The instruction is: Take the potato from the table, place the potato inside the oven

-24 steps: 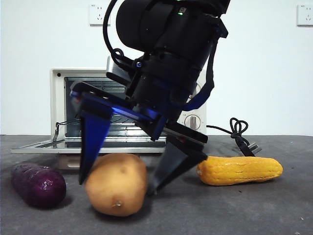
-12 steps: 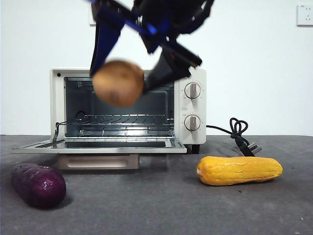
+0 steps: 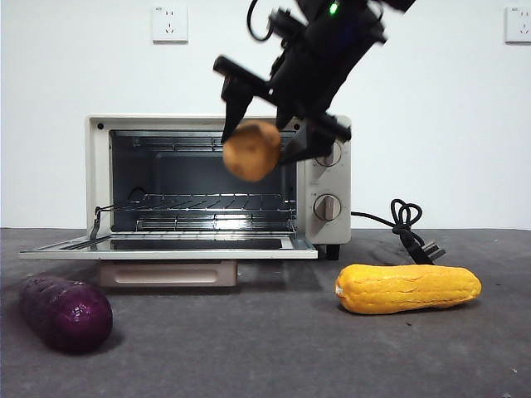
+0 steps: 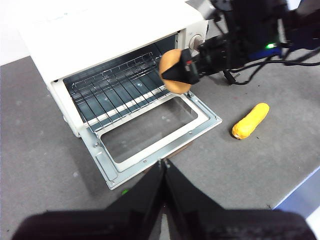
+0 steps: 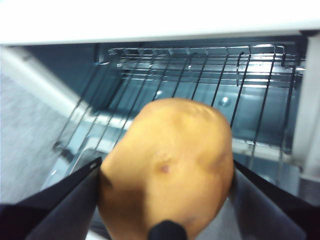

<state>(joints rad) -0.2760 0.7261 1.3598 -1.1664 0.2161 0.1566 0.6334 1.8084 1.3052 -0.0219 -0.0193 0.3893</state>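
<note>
The tan-brown potato (image 3: pixel 251 150) hangs in the air in front of the oven's open mouth, level with the upper part of the cavity. My right gripper (image 3: pixel 264 143) is shut on it, one black jaw on each side. In the right wrist view the potato (image 5: pixel 167 165) fills the space between the jaws, with the wire rack (image 5: pixel 210 75) just behind it. The cream-white oven (image 3: pixel 332 166) stands at the back of the table (image 3: pixel 274 356) with its door (image 3: pixel 166 247) folded down flat. My left gripper (image 4: pixel 164 165) is shut and empty, high above the oven (image 4: pixel 100 25).
A dark purple eggplant lies at the front left of the table. To the right of the oven lies a bumpy yellow-orange vegetable (image 3: pixel 406 288), with the black cord (image 3: pixel 406 224) coiled behind it. The open door juts toward the front.
My right gripper closed on the potato on the table, lifted it, and carried it up and back toward the oven opening. The other vegetables stayed put.
</note>
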